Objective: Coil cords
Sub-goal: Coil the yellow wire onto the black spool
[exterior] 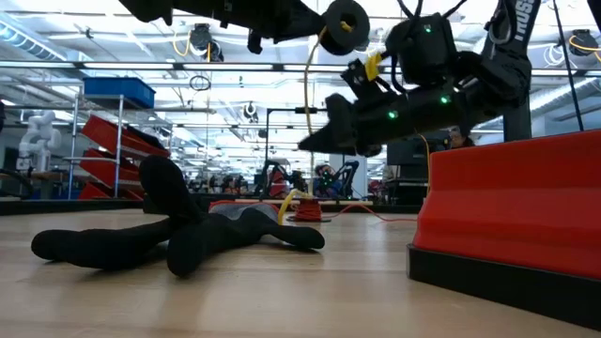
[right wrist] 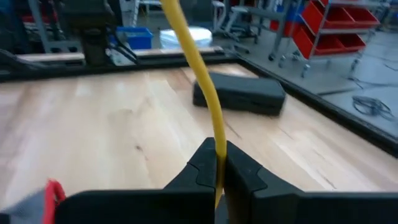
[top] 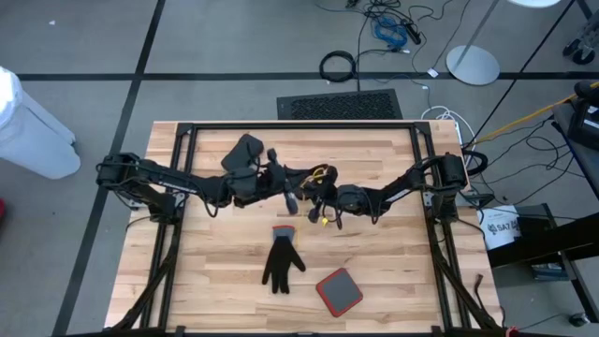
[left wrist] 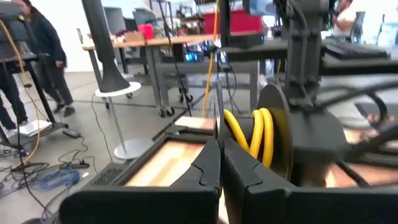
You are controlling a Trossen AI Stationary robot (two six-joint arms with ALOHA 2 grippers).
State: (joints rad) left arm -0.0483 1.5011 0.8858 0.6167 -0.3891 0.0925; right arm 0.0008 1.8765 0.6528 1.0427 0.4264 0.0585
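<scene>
A black round puck [left wrist: 275,134] with yellow cord [left wrist: 254,132] wound on it hangs above the table's middle, with my left gripper [left wrist: 221,158] shut on it. From the puck [exterior: 346,26] the cord [exterior: 306,89] drops to my right gripper [exterior: 312,143], which is shut on it lower down. In the high view the two grippers meet near the centre, the left [top: 298,187] and the right [top: 323,212]. The cord's red end piece [exterior: 306,208] lies on the table. My left gripper pinches a thin black edge [left wrist: 217,121] beside the wound cord between its two fingers, coming in level from the table's left. The puck is lifted clear of the table. My right gripper pinches a single strand of the yellow cord [right wrist: 216,142] between its fingertips, coming in from the table's right and slanting slightly down. The fingers lie across the cord, which rises from them toward the puck.
A black glove [top: 281,264] lies flat on the table near the centre front. A dark grey pad with a red rim [top: 339,291] sits to its right. A black block [right wrist: 239,93] rests on the table beyond the right gripper. Black frame rails [top: 299,125] edge the table.
</scene>
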